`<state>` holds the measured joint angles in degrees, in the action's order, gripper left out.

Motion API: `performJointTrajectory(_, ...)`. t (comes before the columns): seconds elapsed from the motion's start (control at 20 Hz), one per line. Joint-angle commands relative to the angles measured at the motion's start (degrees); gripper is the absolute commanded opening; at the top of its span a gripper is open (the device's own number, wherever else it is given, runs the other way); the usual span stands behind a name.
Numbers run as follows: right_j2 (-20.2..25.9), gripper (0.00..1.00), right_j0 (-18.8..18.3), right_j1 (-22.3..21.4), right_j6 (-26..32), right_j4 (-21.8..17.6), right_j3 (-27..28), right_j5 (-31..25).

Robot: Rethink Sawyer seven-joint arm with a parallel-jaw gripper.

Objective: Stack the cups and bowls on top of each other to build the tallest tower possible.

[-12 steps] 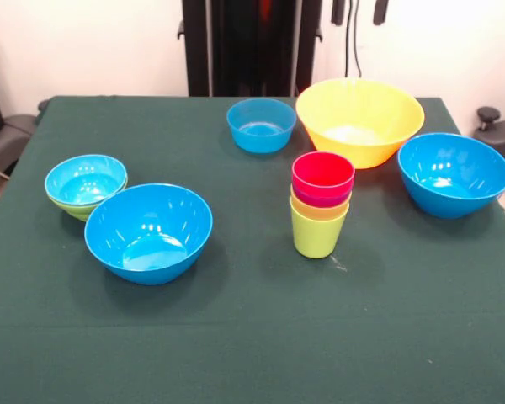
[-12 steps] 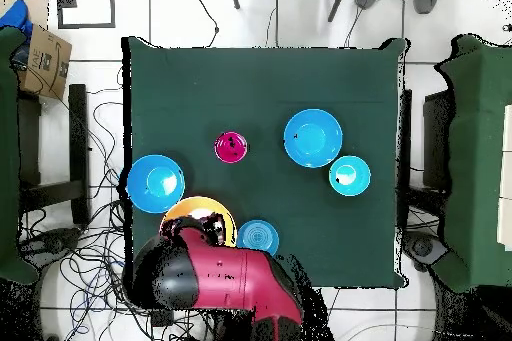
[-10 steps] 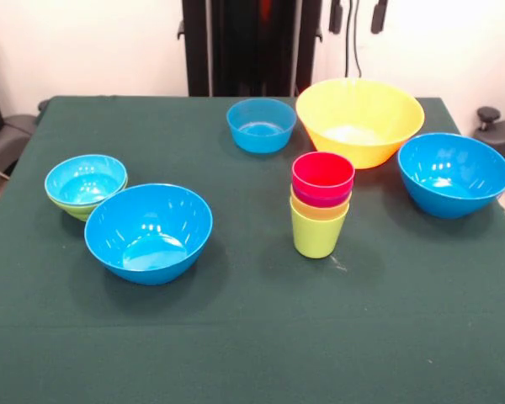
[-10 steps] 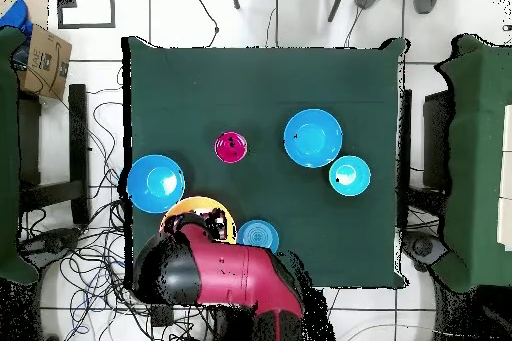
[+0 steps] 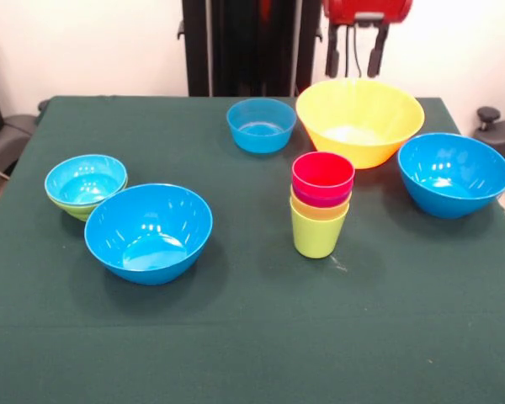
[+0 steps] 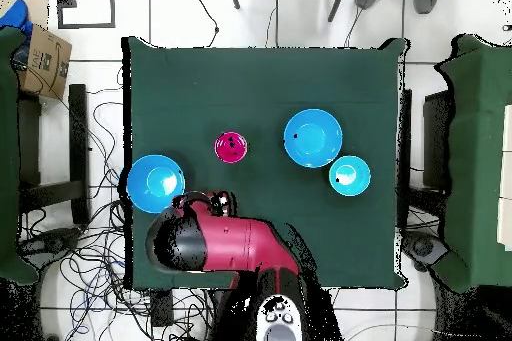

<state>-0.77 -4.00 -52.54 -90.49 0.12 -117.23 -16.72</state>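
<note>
Hand fingers apart, empty, hanging above big yellow bowl at desk far side. Left to right: small blue bowl nested in green bowl, large blue bowl, small blue bowl, nested cups red on top, right blue bowl.

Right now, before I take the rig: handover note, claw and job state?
Claw: open, empty, hanging above the big yellow bowl at the table's far side in the front view.
Cups: one nested stack mid-table, lime green lowest, red on top.
Bowls: small blue bowl beside the yellow one; large blue bowl at its other side; another large blue bowl nearer the camera; small blue bowl nested in a green bowl next to it.
Done: cups nested, one bowl pair nested.
Left: no tower yet; the bowls remain to be gathered.
</note>
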Motion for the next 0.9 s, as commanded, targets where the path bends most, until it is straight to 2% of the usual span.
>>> performJointTrajectory(0.05, 0.7, 1.00, -0.5, 7.3, -8.4, -0.9, 5.5, 2.3)
performJointTrajectory(0.15, -0.6, 1.00, 0.0, 7.8, -9.4, -0.6, 5.8, 2.3)
performJointTrajectory(0.35, -5.0, 1.00, 2.0, 10.4, -10.7, -0.7, 9.7, 0.2)
performJointTrajectory(0.9, -6.7, 1.00, 0.6, 10.7, -8.5, -1.4, 11.7, -0.6)
